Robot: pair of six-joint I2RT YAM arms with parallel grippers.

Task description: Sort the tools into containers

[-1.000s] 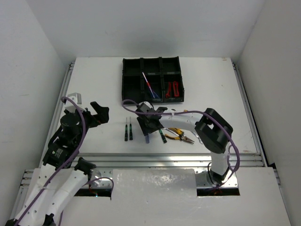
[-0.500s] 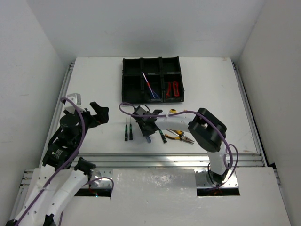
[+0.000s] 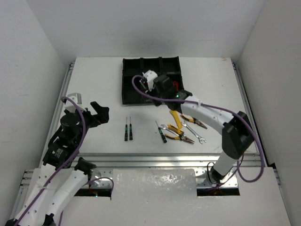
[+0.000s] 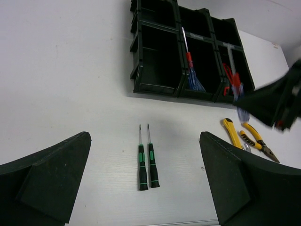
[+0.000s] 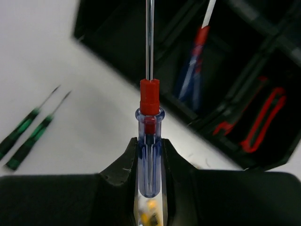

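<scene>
Top cam high above organiser tray (image 3: 131,89); left wrist faces it from afar, right wrist close above; all three share it.

The left arm (image 3: 61,141) and the right arm (image 3: 207,113) are built of white shell links joined by rounded black motor housings. A purple cable (image 3: 82,127) loops along each one, up from the silver rail (image 3: 155,157). The left hand (image 3: 101,110) and the right hand (image 5: 149,143) are matt black, with broad wedge-shaped fingers (image 4: 51,179). A small green light (image 3: 178,95) shows on the right arm's end farthest from the rail.
</scene>
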